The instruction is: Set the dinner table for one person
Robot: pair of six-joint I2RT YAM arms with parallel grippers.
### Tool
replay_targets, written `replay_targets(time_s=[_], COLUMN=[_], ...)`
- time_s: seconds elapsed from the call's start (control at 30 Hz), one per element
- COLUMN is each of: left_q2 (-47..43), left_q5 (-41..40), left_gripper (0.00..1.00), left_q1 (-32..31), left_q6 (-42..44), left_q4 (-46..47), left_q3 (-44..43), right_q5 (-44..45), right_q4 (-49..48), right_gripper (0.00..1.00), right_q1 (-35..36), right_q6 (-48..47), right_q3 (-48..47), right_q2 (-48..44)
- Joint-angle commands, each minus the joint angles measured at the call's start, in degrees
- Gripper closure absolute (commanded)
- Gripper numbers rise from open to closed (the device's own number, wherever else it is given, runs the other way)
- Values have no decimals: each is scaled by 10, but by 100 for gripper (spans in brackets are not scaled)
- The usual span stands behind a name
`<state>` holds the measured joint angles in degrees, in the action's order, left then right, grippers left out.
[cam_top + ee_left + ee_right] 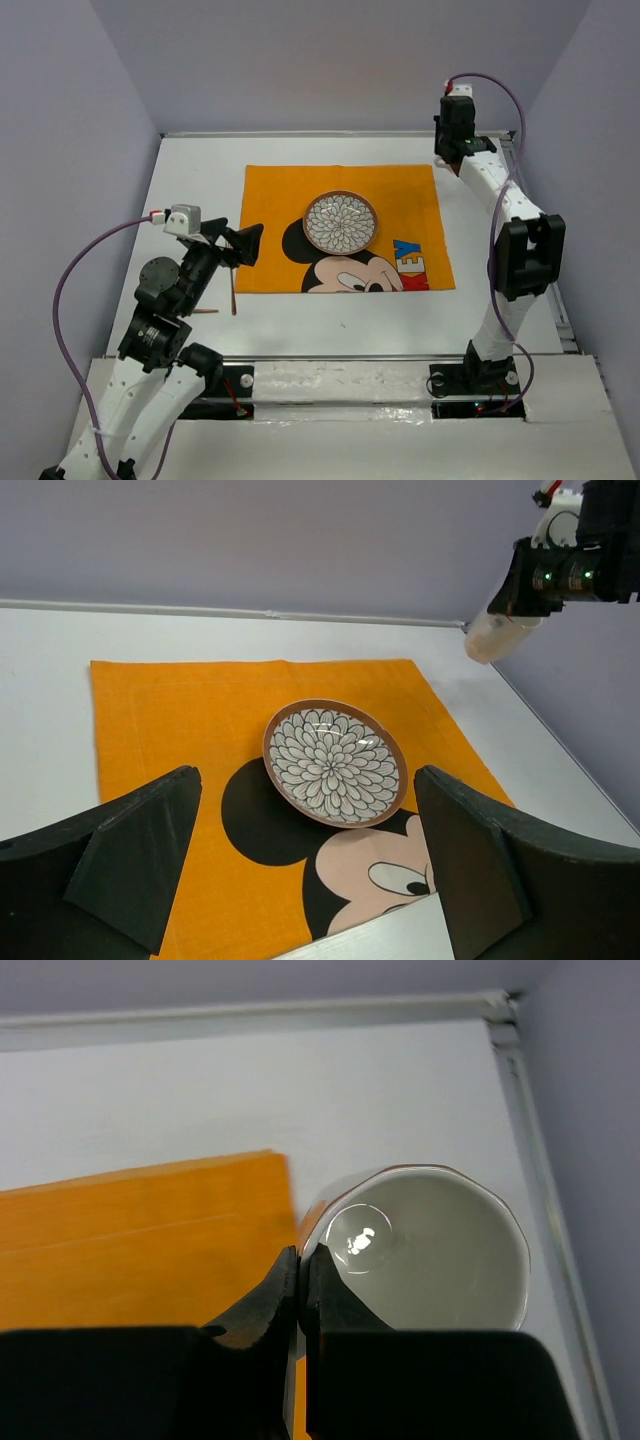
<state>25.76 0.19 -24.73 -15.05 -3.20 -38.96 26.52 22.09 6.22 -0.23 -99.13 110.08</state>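
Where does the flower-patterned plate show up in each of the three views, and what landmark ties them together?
Top external: the plate sits just above centre, on the orange mat.
Left wrist: the plate is mid-frame, on the mat, above the cartoon face.
Right wrist: not in it.
Shared landmark: the orange mat, which fills the lower left of the right wrist view.

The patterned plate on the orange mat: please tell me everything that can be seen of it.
The plate is round and shallow, glossy like glazed ceramic, with a brown rim and a white inside covered by dark-outlined petals spreading from the centre. It lies flat and empty on the orange Mickey Mouse mat, near its middle, over the top of Mickey's head. Only the mat touches it.
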Motion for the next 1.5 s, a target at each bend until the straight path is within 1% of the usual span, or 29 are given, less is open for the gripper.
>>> replay_targets(time_s=[0.0, 0.13, 0.33, 0.7, 1.4, 1.47], left_q2=[3, 8, 9, 17, 17, 17], left_q5=[16, 25, 36, 44, 47, 48], left_gripper=[1, 1, 1, 1, 1, 1], left_q1=[9, 23, 40, 45, 46, 48], left_q6=[8, 5, 4, 3, 0, 1], left_q4=[28, 28, 28, 28, 28, 28], left_q3=[6, 6, 7, 7, 8, 8], right_q5=[-92, -97, -109, -114, -110, -99], right_q4=[-78, -73, -59, -48, -45, -44], right_gripper=[100, 100, 100, 100, 100, 89], right_q1=[41, 72, 85, 90, 90, 90], right_q6=[1, -11, -19, -21, -13, -10], right_q3=[13, 7, -16, -31, -59, -58], right_q2=[-58, -37, -7, 36, 86, 84])
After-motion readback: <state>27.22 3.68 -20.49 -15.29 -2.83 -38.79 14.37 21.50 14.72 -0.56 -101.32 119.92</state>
